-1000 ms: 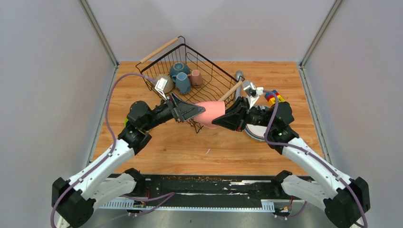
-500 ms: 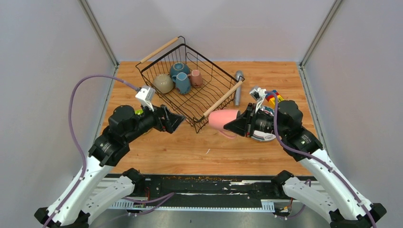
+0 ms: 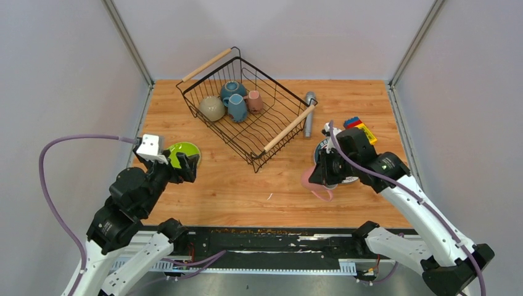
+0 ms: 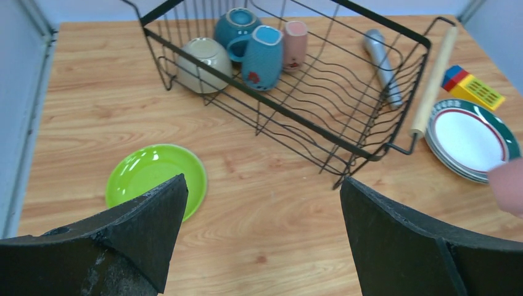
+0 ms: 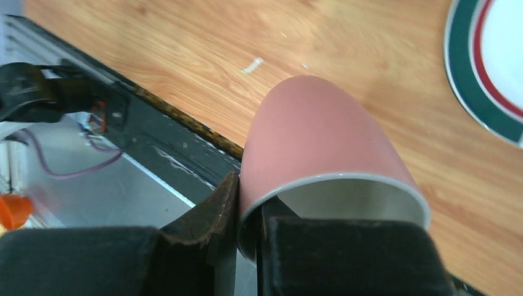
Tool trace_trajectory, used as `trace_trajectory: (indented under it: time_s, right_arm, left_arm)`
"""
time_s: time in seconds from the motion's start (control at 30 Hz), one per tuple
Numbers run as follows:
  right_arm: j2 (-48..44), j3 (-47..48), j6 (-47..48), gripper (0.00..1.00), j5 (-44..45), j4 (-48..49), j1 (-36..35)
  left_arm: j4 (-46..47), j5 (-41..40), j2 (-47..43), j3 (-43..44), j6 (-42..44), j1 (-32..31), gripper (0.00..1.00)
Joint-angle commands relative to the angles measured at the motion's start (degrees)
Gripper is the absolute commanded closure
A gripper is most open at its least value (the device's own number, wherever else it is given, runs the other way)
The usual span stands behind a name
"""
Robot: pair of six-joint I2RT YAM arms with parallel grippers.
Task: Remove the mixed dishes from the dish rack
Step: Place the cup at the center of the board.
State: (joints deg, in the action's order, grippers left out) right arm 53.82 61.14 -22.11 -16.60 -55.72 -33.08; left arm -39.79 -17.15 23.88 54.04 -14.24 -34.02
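Two white-shelled arms [image 3: 412,206], black joints [image 3: 131,192], looping purple cables [image 3: 86,137], white wrist camera box [image 3: 150,148], matte black wedge-shaped fingers [image 4: 401,246].

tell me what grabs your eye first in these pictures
The big pink ceramic mug stands out first, pinched by its rim in the right gripper and tipped on its side over the wooden table, right of centre. Next comes the black wire dish rack at the back, with a beige bowl, teal bowl, blue-grey mug and small pink mug clustered at its left end.

Bare tabletop [image 4: 277,216] between lime-green plate [image 4: 154,176] and stacked plates [image 4: 469,139], dish rack [image 4: 433,80] corner jutting in from behind
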Motion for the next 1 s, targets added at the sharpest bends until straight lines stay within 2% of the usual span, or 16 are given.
trace_trajectory:
  time_s: [0.0, 0.2, 0.5, 0.77, 0.97]
  right_arm:
    - [1.1, 1.1, -3.9, 1.0, 9.0, -6.0, -0.3]
    - [5.6, -3.2, -7.5, 1.0, 15.7, -6.1, -1.2]
    - [15.5, -5.9, -9.3, 1.0, 18.8, -2.9, -1.6]
    - [19.8, -6.3, -9.7, 1.0, 20.6, -1.7, -2.0]
    - [19.3, -6.0, -10.0, 0.77, 20.7, -1.7, -2.2]
  left_arm:
    - [-1.4, -9.0, -2.0, -2.2, 1.6, 0.1, 0.0]
    - [1.5, -11.3, -5.7, -7.1, 1.5, 0.1, 0.0]
    - [3.1, -11.6, -7.0, -10.6, 0.8, 0.2, 0.0]
    - [3.2, -12.3, -6.1, -11.0, -0.4, 0.1, 0.0]
    - [3.0, -12.6, -5.9, -11.0, -1.3, 0.1, 0.0]
